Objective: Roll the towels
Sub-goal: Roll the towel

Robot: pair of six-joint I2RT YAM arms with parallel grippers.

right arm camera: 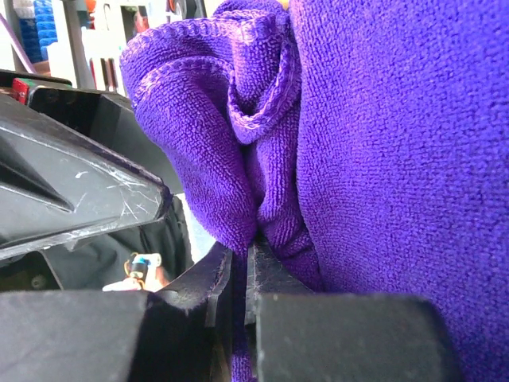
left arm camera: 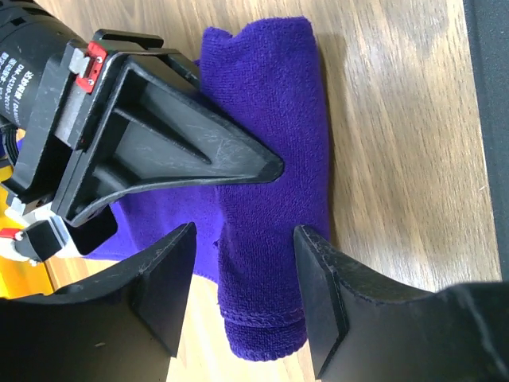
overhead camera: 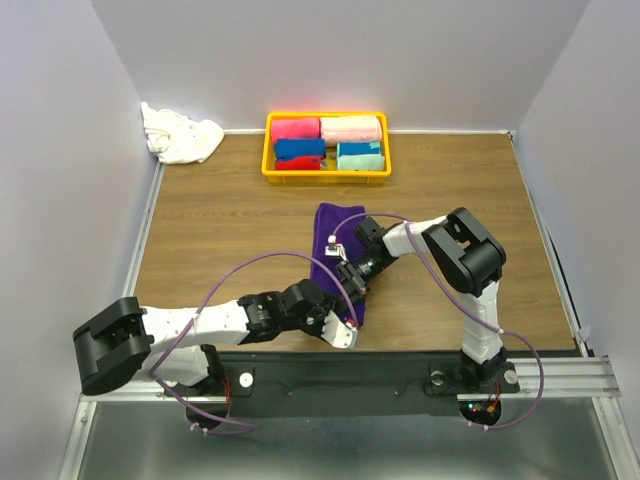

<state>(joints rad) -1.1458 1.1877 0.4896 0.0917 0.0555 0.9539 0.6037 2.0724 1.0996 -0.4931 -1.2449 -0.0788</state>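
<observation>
A purple towel (overhead camera: 335, 240) lies on the wooden table, partly rolled at its near end. In the left wrist view the rolled end (left arm camera: 266, 263) sits between the open fingers of my left gripper (left arm camera: 242, 274), which do not touch it. My right gripper (right arm camera: 242, 263) is shut on a fold of the purple towel (right arm camera: 382, 159), its black fingers (left arm camera: 191, 151) reaching in from the left of the left wrist view. In the top view both grippers meet at the towel's near end, the left gripper (overhead camera: 345, 325) below the right gripper (overhead camera: 352, 280).
A yellow basket (overhead camera: 268, 150) at the back holds rolled towels in red, blue, pink and teal. A crumpled white towel (overhead camera: 180, 135) lies in the back left corner. Grey walls enclose the table on three sides.
</observation>
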